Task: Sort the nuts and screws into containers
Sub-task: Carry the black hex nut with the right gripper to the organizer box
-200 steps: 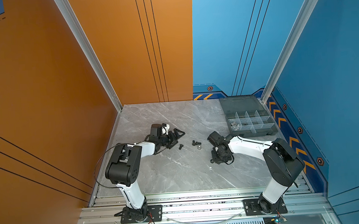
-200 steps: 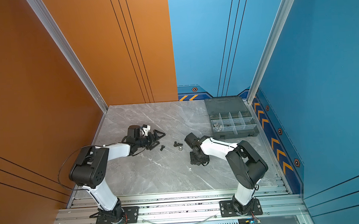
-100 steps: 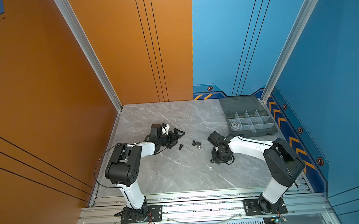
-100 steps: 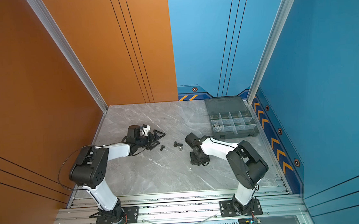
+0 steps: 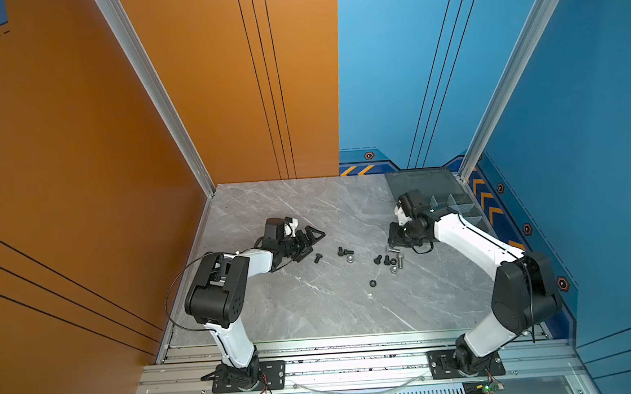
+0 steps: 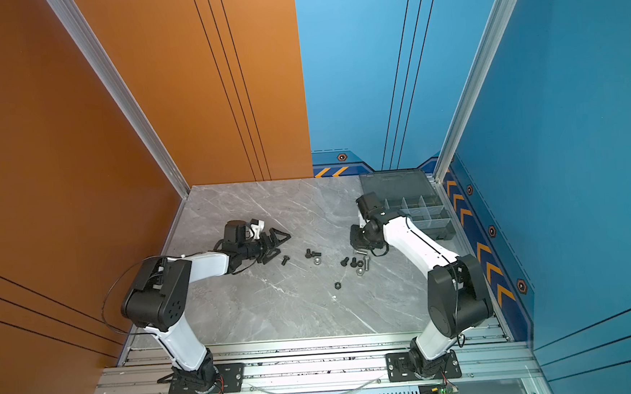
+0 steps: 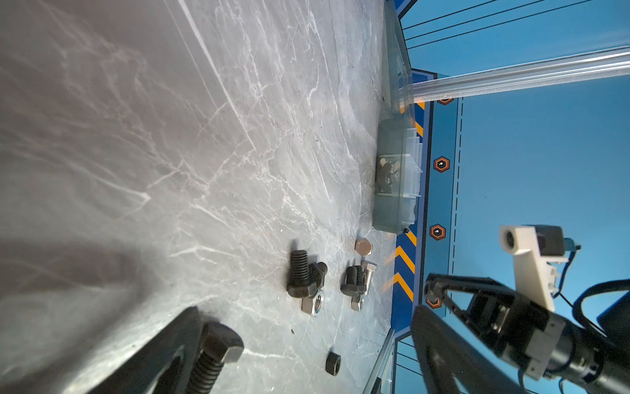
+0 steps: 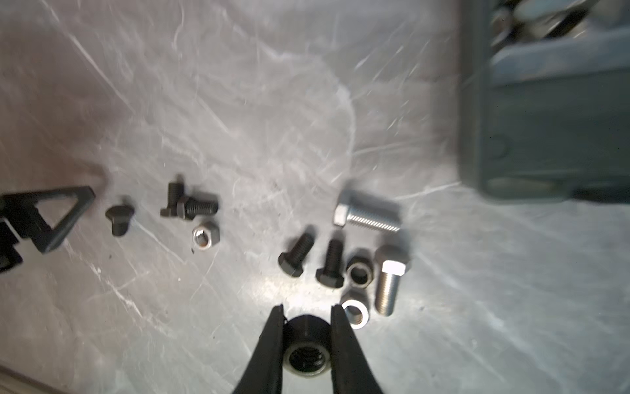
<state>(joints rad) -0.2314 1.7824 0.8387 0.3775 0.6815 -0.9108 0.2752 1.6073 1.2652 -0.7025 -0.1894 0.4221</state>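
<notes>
Screws [image 5: 382, 260] and nuts [image 5: 373, 283] are lying loose mid-desk [image 5: 294, 311], between my two arms and apart from the organizer box [image 6: 436, 232] sitting in the far right corner. My right hand [image 8: 307, 319] is clamping a black nut [image 8: 306, 354] between its fingertips. My left hand [image 5: 311, 245] is resting low with fingers spread wide apart, a black screw [image 7: 214, 354] lying just beside one finger [image 7: 163, 344].
</notes>
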